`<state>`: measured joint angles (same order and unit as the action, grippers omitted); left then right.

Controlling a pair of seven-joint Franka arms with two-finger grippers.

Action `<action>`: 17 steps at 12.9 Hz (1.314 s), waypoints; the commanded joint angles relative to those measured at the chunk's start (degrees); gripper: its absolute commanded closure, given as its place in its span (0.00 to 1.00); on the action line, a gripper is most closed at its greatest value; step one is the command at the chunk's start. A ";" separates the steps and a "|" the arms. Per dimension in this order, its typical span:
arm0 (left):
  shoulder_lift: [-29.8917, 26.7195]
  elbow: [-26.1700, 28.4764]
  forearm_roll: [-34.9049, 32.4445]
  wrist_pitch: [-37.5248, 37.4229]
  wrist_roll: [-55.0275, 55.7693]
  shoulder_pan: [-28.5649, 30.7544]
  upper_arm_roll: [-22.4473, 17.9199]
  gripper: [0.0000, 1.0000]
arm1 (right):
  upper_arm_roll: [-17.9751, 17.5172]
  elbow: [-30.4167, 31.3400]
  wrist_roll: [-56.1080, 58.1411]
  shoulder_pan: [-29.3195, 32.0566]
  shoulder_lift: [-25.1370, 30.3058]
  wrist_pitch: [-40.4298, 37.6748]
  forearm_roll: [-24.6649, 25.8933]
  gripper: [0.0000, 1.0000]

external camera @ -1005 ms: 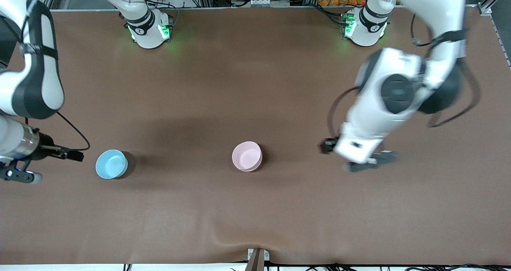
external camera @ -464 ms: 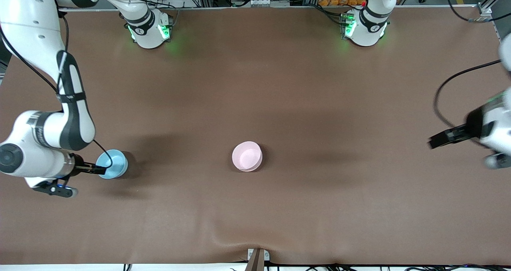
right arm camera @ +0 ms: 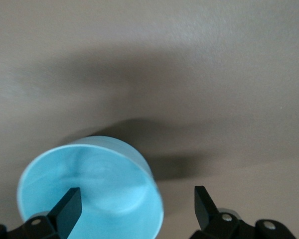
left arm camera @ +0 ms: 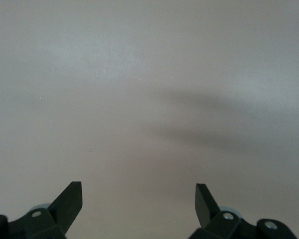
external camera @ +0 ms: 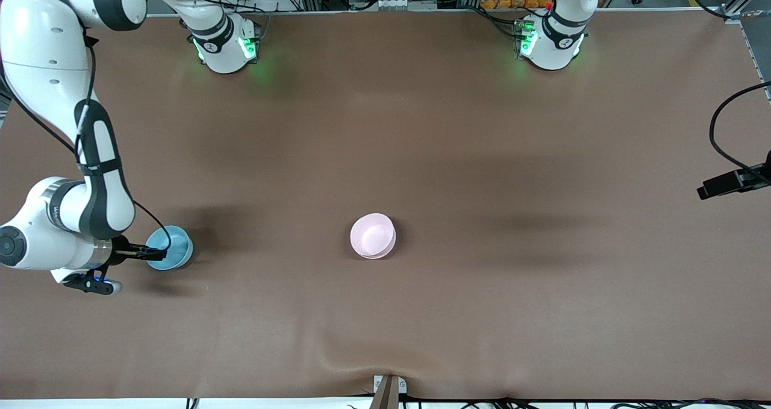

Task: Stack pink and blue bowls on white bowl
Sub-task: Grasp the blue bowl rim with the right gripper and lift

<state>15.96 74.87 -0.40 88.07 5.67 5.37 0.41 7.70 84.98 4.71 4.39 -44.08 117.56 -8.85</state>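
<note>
Pale pink bowl [external camera: 373,235] sits nested on the white bowl [external camera: 377,253], of which only a sliver of rim shows, mid-table and nearer the front-camera edge than the robot bases. Light blue bowl [external camera: 169,248] stands level with it, toward the right arm's end of the table [external camera: 385,126]. Right tool [right arm camera: 134,199] is over this bowl, fingers spread, one inside the rim and one outside. Left tool [left arm camera: 138,199] is released over bare table at the left arm's edge.
</note>
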 commanded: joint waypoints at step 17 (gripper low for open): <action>-11.12 9.77 0.75 3.09 1.10 -0.18 6.10 0.00 | -7.77 -0.78 4.89 0.88 9.95 -13.91 -4.22 1.00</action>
<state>6.64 85.10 -0.32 93.73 6.39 4.84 5.83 2.72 82.97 10.71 4.93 -39.27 107.69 -10.53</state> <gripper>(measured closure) 0.000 0.965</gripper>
